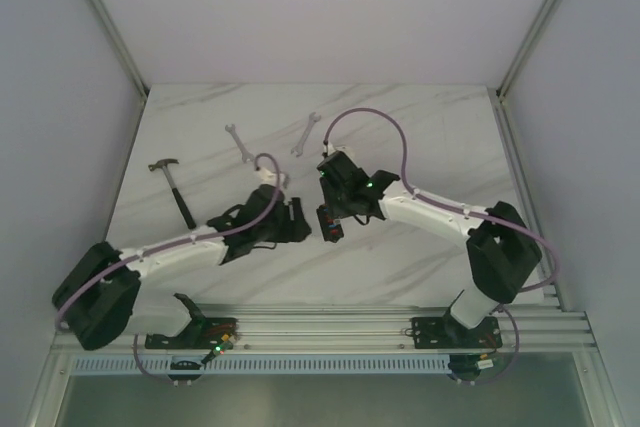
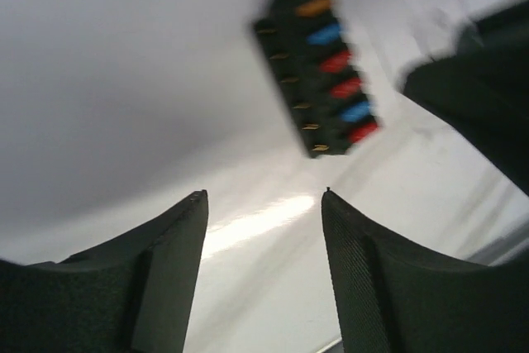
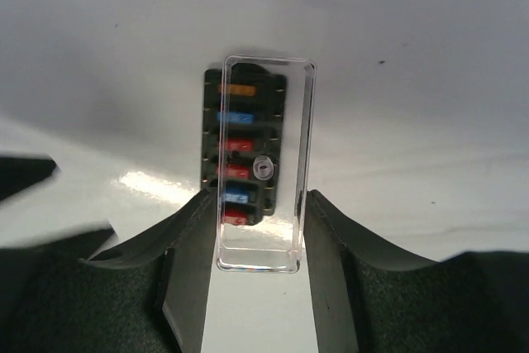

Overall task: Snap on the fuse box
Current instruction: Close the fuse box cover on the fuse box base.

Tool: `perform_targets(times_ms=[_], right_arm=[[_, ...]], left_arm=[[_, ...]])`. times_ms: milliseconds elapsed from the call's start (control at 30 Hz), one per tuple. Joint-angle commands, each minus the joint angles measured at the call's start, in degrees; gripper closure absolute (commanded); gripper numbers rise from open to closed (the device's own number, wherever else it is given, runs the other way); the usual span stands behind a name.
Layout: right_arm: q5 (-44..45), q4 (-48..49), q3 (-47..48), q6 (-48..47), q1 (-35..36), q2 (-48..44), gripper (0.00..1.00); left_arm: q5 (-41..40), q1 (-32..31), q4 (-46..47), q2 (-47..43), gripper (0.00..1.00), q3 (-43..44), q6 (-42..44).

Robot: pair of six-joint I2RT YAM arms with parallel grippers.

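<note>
Rail: a ribbed metal rail (image 1: 330,327) runs along the near edge of the desk (image 1: 430,147) and carries both arm bases.
Left arm: the left arm (image 1: 170,252) reaches from the near left corner toward the middle of the white marbled top.
Right arm: the right arm (image 1: 440,212) reaches in from the near right, with a purple cable (image 1: 385,119) looping above it.
Left pincer: the left pincer (image 2: 264,196) is spread with nothing between its 2 fingers, only bare desk showing in the gap.
Right pincer: the right pincer (image 3: 260,194) pinches the near end of a clear cover (image 3: 264,163), with 1 finger against each long side.
Clear cover: a thin transparent rectangle that overlaps the box below it and sits shifted toward the right of that box in the right wrist view.
Fuse box: the fuse box (image 3: 212,146) lies near the middle of the desk, just beyond the left pincer's fingertips and partly under the held cover.
Fuses: 6 in a row, namely 1 orange, 2 blue and 3 red.
Hammer: a hammer (image 1: 176,190) lies left of the arms, well apart from the box.
Wrenches: 2 open-end wrenches (image 1: 237,143) (image 1: 307,133) lie farther back, side by side and apart from each other.
</note>
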Motion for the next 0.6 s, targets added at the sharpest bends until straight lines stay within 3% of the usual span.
perform_targets(times_ms=[0, 200, 567], right_arm=[[-0.4, -4.0, 3.8, -0.4, 2.5, 2.7, 0.70], [-0.3, -7.2, 6.5, 0.0, 3.6, 6.7, 0.68], [0.9, -8.4, 7.8, 2.9, 5.0, 9.5, 0.63]], left_arm=[[1.8, 7.7, -0.7, -5.5, 0.30, -7.1, -3.5], [4.3, 14.4, -0.9, -9.0, 0.18, -9.9, -4.9], [4.8, 15.6, -0.1, -6.6, 0.13, -9.6, -6.4]])
